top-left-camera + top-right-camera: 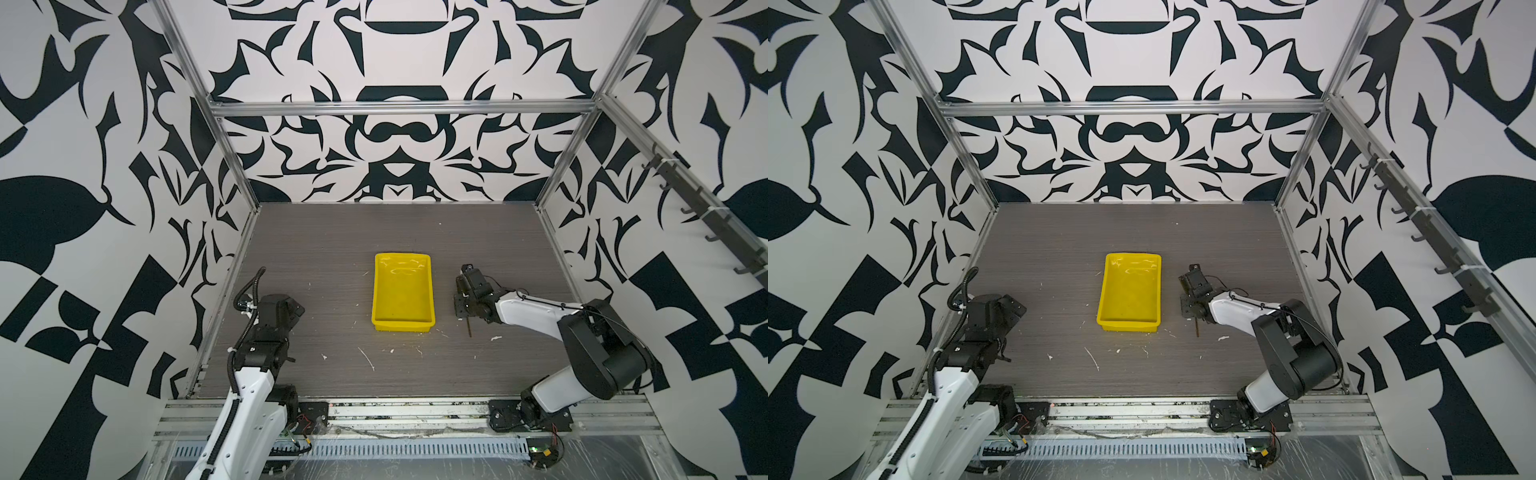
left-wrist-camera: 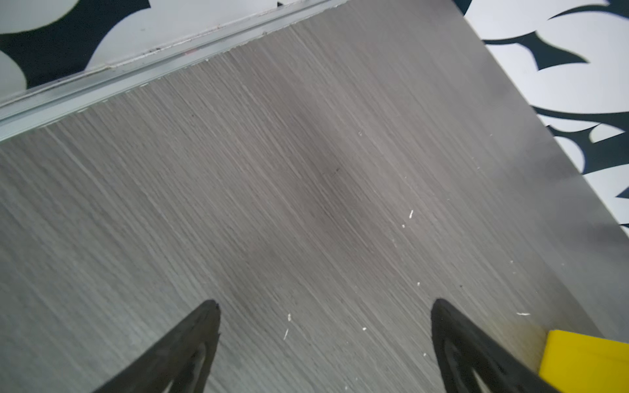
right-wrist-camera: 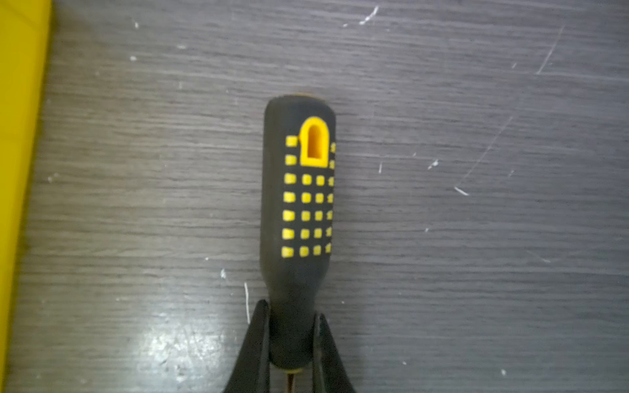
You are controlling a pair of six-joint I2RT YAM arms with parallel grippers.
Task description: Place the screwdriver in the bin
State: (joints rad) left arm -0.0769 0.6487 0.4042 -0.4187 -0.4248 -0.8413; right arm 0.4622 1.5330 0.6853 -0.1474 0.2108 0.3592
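Screwdriver (image 3: 299,204) is outside the bin (image 1: 402,326), just to its right in both top views, my right gripper (image 3: 292,310) clamped on the handle's narrow neck; I see my left gripper (image 2: 325,303) spread wide above the table (image 2: 306,170).

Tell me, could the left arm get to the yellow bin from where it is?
Probably yes. The left arm sits folded left of the bin, with only bare table between them, and its jaws stand open and empty. The right arm works on the bin's other side.
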